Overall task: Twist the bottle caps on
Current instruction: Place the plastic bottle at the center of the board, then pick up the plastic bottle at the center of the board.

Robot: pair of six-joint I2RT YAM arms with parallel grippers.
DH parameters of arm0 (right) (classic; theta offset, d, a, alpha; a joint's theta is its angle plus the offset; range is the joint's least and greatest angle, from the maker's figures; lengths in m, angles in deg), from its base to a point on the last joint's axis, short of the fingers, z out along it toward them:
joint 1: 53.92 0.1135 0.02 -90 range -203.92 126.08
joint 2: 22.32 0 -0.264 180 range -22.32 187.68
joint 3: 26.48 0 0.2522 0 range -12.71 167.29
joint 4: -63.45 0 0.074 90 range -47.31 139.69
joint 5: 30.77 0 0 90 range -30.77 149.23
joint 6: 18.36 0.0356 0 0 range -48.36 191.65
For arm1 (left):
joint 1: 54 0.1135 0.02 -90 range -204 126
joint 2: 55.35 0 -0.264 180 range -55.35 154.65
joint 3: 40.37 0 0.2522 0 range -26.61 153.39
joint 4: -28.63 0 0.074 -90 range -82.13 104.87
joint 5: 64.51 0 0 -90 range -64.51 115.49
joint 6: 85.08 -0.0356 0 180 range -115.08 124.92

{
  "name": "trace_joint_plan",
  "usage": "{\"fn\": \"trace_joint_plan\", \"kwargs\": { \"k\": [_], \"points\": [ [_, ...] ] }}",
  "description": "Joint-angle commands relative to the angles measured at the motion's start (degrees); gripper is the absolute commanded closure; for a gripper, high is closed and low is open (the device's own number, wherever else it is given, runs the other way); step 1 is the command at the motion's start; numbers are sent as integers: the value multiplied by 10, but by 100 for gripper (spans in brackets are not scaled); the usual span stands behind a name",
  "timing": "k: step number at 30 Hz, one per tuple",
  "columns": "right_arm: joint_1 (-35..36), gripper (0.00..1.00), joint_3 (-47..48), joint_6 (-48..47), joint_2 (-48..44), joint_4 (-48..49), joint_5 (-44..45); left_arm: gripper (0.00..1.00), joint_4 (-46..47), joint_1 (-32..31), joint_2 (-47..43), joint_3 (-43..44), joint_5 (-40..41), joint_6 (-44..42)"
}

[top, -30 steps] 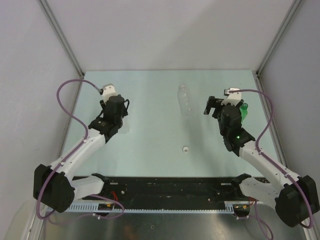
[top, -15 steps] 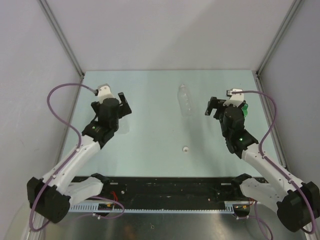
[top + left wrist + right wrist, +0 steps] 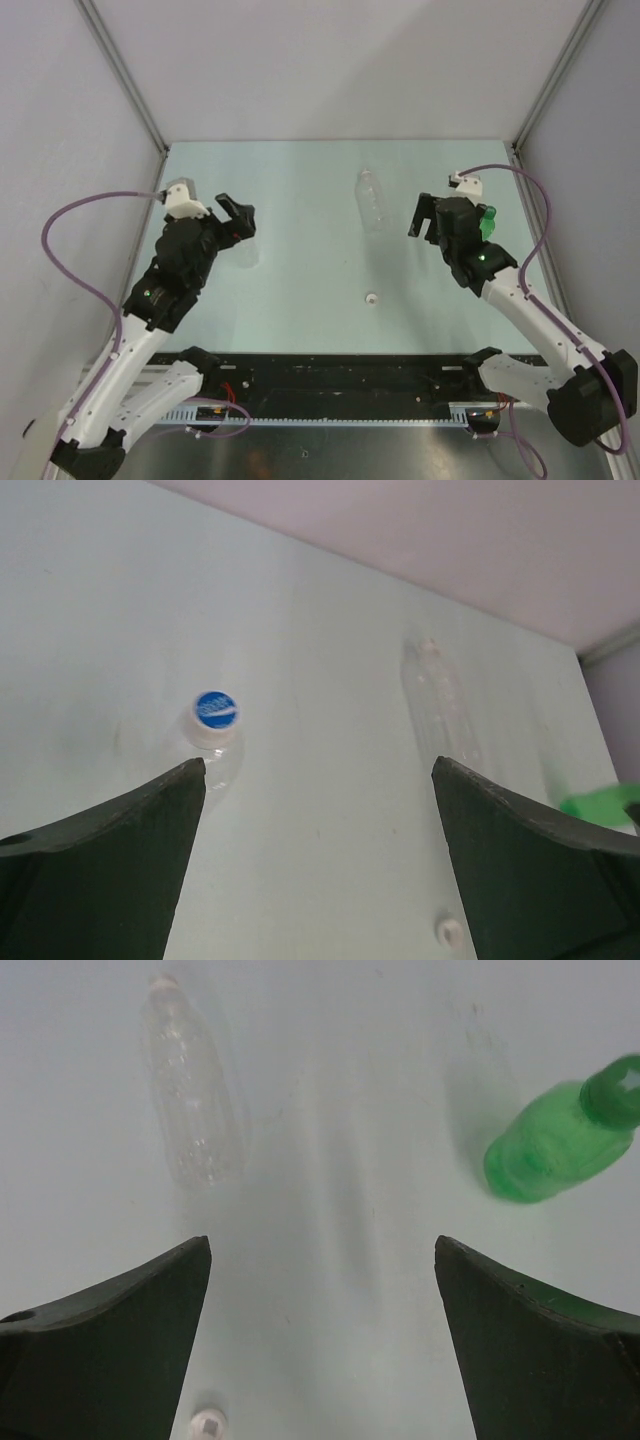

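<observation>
The left claw (image 3: 318,780) and right claw (image 3: 322,1250) are spread. The white cap (image 3: 208,1423) lies at seven o'clock from the right claw.

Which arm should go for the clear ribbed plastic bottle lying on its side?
Right, probably: the right end effector, open, sits much closer to the lying clear ribbed plastic bottle than the left end effector, which is beside the upright capped clear bottle.
</observation>
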Motion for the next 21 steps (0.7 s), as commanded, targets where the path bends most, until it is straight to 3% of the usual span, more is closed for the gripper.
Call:
{"fn": "trace_joint_plan", "kwargs": {
  "k": [1, 5, 9, 21],
  "points": [
    [-2, 1, 43, 54, 29, -135, -29, 1, -28, -74, 47, 29, -34, 32],
    [-2, 1, 44, 47, 33, -133, -68, 0, -27, -173, 87, 47, 12, 29],
    [-2, 1, 44, 32, 50, -102, -117, 1, -21, -224, 113, 45, 13, 47],
    [-28, 1, 106, -44, 227, 69, -191, 0, 43, -241, 179, 7, -20, 60]
  ]
}}
